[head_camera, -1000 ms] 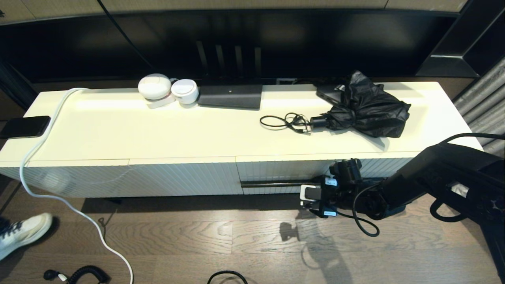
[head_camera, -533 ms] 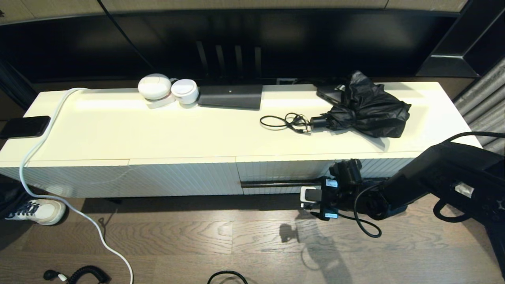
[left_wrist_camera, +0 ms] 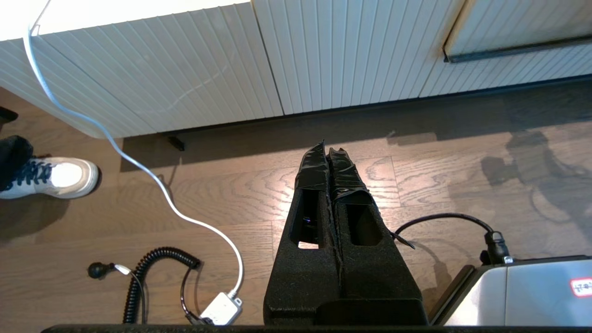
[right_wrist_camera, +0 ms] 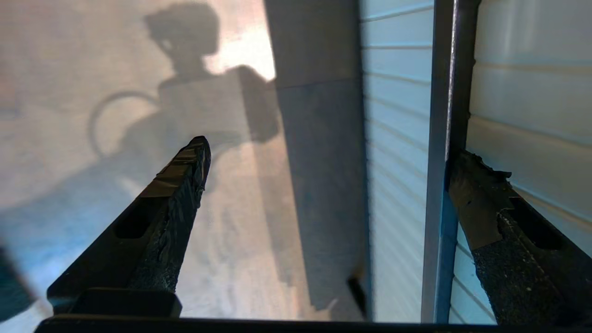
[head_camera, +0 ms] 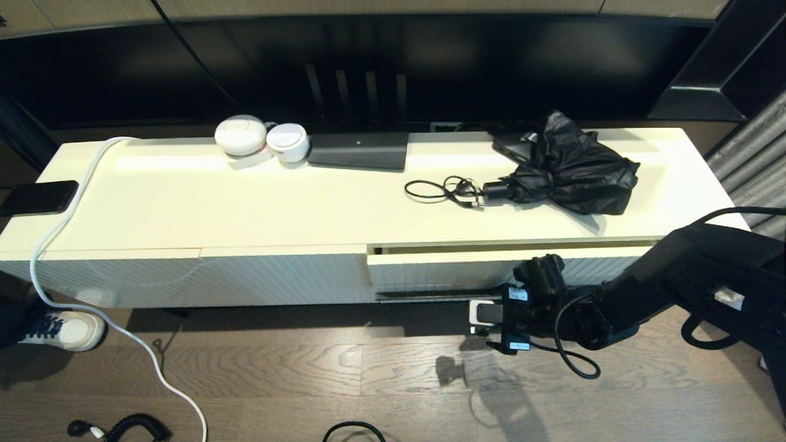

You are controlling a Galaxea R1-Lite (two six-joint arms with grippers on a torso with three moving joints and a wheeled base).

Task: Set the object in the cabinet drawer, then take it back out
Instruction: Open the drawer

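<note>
The cabinet drawer point(head_camera: 442, 270), white with a ribbed front, stands slightly pulled out on the right half of the low cabinet. A narrow gap shows under the cabinet top. My right gripper point(head_camera: 485, 313) is at the drawer's black bar handle point(right_wrist_camera: 444, 92), open. One finger point(right_wrist_camera: 481, 199) sits between the bar and the ribbed front, and the other point(right_wrist_camera: 180, 194) hangs free over the floor. A black folded umbrella point(head_camera: 574, 166) and a coiled black cable point(head_camera: 445, 189) lie on the cabinet top above the drawer. My left gripper point(left_wrist_camera: 327, 150) hangs shut and empty over the wooden floor.
On the cabinet top are two white round devices point(head_camera: 241, 135), a dark flat box point(head_camera: 359, 150) and a phone point(head_camera: 38, 196) at the left end. A white cord point(head_camera: 92, 307) runs down to the floor. A person's white shoe point(head_camera: 61, 328) is at the left.
The drawer has slid out a little toward me, opening a gap under the cabinet top. My right gripper moved back with the handle. The shoe shifted at the left.
</note>
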